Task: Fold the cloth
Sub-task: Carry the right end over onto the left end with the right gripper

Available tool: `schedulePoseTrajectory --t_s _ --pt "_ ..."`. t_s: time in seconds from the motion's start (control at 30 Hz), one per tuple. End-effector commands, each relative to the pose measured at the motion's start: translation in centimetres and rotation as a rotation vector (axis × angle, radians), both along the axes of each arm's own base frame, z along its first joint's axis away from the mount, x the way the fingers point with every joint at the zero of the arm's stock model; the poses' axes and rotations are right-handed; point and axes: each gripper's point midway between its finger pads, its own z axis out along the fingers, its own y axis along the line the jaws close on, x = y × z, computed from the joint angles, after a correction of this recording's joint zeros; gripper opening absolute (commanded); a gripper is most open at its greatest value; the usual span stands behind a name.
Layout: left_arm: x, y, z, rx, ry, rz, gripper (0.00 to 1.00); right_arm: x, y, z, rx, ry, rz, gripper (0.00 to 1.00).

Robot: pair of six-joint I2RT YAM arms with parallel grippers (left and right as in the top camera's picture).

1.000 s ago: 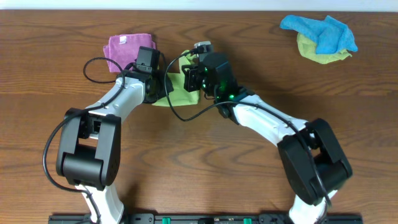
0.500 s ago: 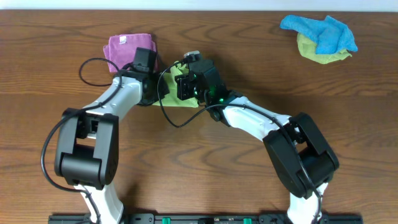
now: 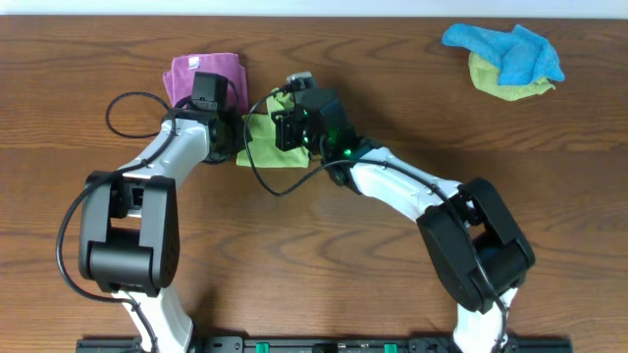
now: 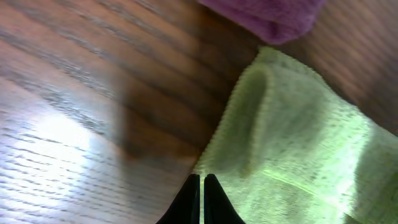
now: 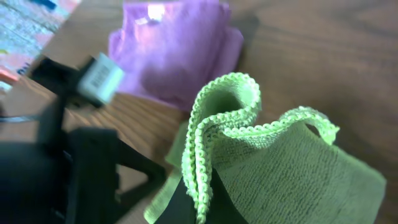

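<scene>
The cloth [image 3: 259, 149], a light lime-green fuzzy towel, lies partly bunched on the wooden table between my two wrists. In the right wrist view the cloth [image 5: 298, 174] rises in a doubled, looped edge, and my right gripper [image 5: 200, 200] is shut on that edge. From above, the right gripper [image 3: 280, 125] sits over the cloth's upper right part. My left gripper [image 4: 200, 182] is shut, its tips pinching the near left corner of the cloth [image 4: 292, 143]. In the overhead view the left gripper [image 3: 238, 140] is at the cloth's left edge.
A folded purple cloth [image 3: 184, 74] lies just beyond the lime one, also seen as the purple cloth [image 4: 267, 15] and the purple cloth [image 5: 174, 56]. A blue cloth [image 3: 505, 49] on a duller green cloth [image 3: 510, 90] sits far right. The left arm [image 5: 74, 162] is close beside my right gripper.
Both grippers have shifted left, taking the lime cloth with them. It now lies closer to the purple cloth.
</scene>
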Motion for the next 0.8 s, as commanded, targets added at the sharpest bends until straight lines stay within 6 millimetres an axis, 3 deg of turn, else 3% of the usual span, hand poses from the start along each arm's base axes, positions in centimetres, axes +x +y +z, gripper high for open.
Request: schedulePoseTrajectory --t_s 0.0,0.17,0.53,0.77 --pt "-0.4 0.2 -1.3 0.007 0.031 0.023 0.06 0.3 1.1 1.4 0.014 -0.023 0.026 0.01" --pt "-0.3 0.2 -1.5 0.006 0.028 0.026 0.06 0.6 1.5 2.3 0.029 -0.041 0.028 0.01" --pt "-1.2 0.1 -5.2 0.004 0.112 0.03 0.06 0.0 2.9 3.3 0.054 -0.051 0.046 0.01" --pt "-0.6 -0.5 -5.1 -0.015 0.087 0.048 0.06 -0.7 4.4 3.3 0.073 -0.054 0.041 0.01"
